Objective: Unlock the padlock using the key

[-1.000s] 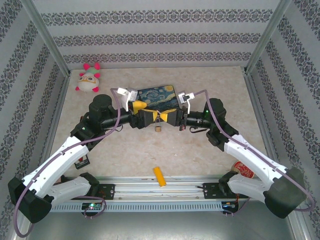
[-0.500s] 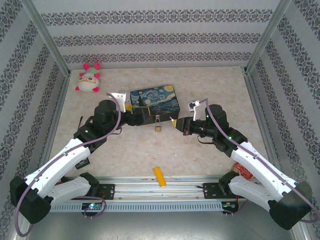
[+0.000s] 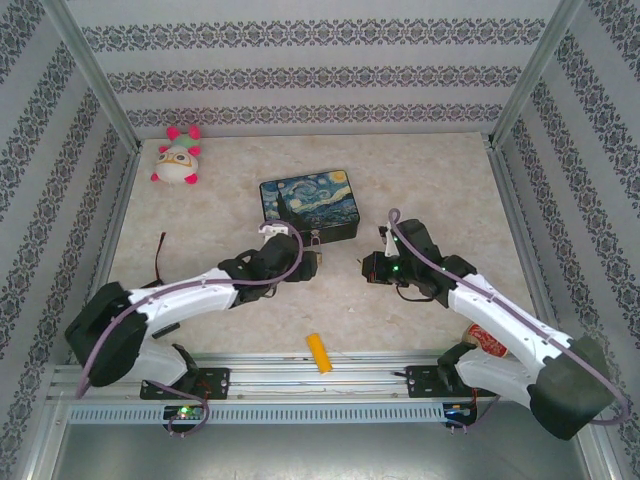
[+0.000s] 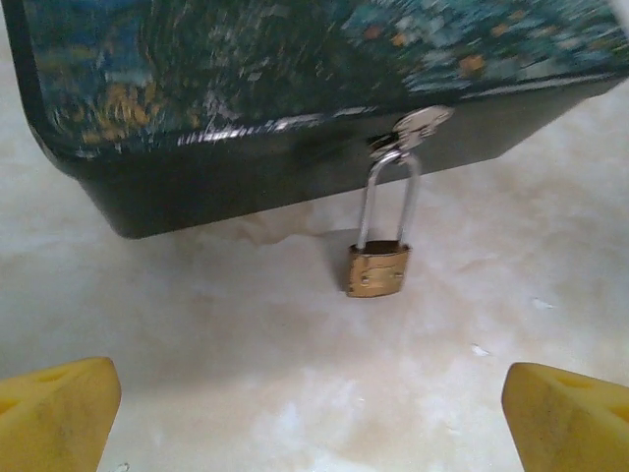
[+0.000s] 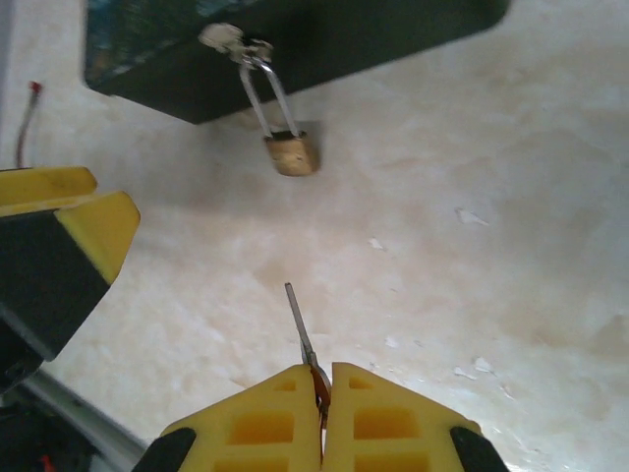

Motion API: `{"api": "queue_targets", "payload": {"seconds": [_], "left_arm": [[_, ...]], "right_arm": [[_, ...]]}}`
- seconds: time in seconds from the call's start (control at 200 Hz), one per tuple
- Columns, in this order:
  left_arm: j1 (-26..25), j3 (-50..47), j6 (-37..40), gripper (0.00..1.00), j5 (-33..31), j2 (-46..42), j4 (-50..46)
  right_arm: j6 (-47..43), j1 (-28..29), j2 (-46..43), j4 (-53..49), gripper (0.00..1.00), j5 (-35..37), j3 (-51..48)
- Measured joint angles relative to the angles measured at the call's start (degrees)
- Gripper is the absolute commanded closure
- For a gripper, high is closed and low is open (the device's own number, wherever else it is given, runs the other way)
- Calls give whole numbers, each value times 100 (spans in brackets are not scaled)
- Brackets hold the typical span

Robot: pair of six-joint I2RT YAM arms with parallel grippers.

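Observation:
The small brass padlock (image 4: pixel 377 269) hangs by its silver shackle (image 4: pixel 388 202) from the clasp (image 4: pixel 418 126) on the front of the painted box (image 3: pixel 308 203). It rests against the table. My left gripper (image 4: pixel 314 438) is open just in front of it, with its yellow fingertips (image 4: pixel 54 413) wide apart and nothing between them. My right gripper (image 5: pixel 324 382) is shut on the thin silvery key (image 5: pixel 300 324). The blade sticks out towards the padlock (image 5: pixel 292 154) but stays well short of it. From above, the left gripper (image 3: pixel 308 262) and right gripper (image 3: pixel 366 266) sit low on either side.
A white and pink plush toy (image 3: pixel 178 158) lies at the back left. A yellow-orange block (image 3: pixel 319 352) lies near the front rail (image 3: pixel 320 378). A red object (image 3: pixel 488 340) sits under the right arm. Patterned walls enclose the table on three sides.
Both grippers have drawn back from the padlock and dropped lower over the table. The padlock still hangs from the clasp. The right gripper keeps the key.

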Motion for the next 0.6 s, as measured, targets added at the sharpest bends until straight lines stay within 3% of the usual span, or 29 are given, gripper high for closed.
{"api": "queue_targets", "payload": {"seconds": [0.16, 0.34, 0.6], "left_arm": [[-2, 26, -170, 9, -144, 647, 306], [-2, 358, -269, 11, -249, 1220, 560], [-2, 920, -293, 27, -262, 1928, 925]], "right_arm": [[0, -2, 321, -83, 100, 96, 0], [-2, -76, 490, -83, 100, 114, 0], [0, -201, 546, -70, 100, 114, -2]]}}
